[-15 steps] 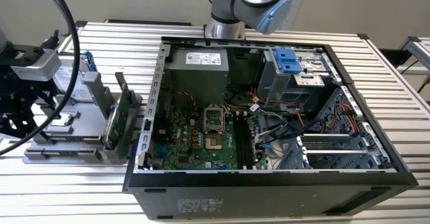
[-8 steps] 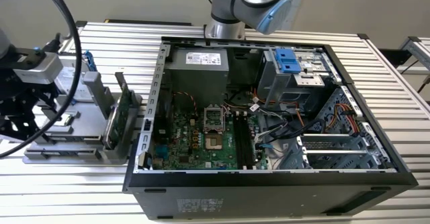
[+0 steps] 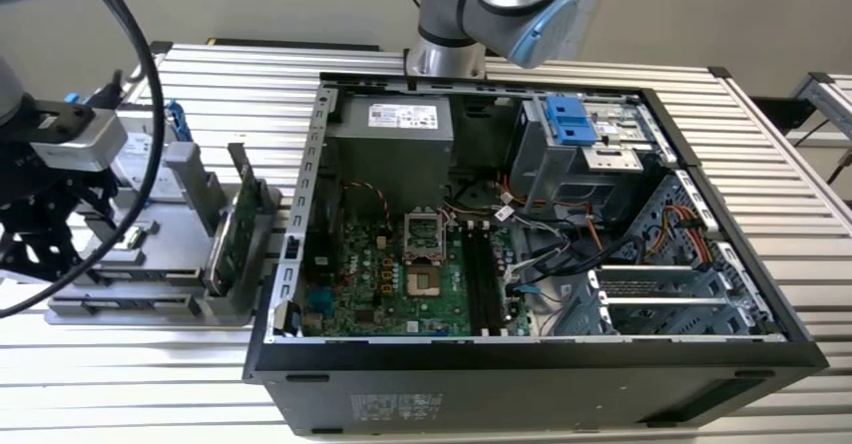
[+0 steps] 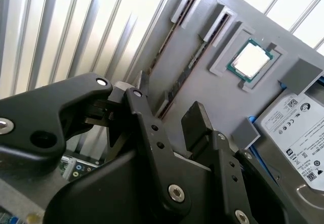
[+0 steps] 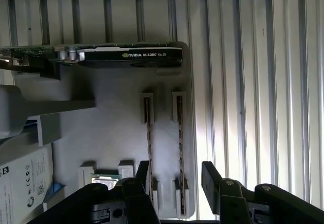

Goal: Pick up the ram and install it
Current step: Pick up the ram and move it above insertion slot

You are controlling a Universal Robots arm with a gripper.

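While my hand (image 5: 175, 176) hung over the grey tray (image 5: 116, 113), at the exterior view's left, its fingers (image 5: 210, 176) were spread wide and held nothing. The ram (image 5: 180, 148) stood on its long edge in a slot of the tray, close to the tray's outer rim. In the first wrist view it ran in line with the gap between my fingers, touching neither. A second stick (image 5: 149, 143) stood parallel just beside it, toward the tray's middle, in line with one finger. From the second wrist view I could not tell which stick I was truly centred on.

I judged the ram light, stiff and thin, and fragile as any bare board. I would take it by its two flat faces near the middle of the top edge, squarely, since a skewed pinch might twist it in the slot.

The first wrist view gave me the expansion card (image 5: 126, 54) upright along the tray's far side. The second wrist view gave me the processor (image 4: 250, 59) and the hard drive (image 4: 298, 133) lying in the tray. The exterior view, to its right of the tray, gave me the open computer case (image 3: 533, 384) on the table (image 3: 785, 195), whose long black memory slots (image 3: 482, 284) looked unfilled.
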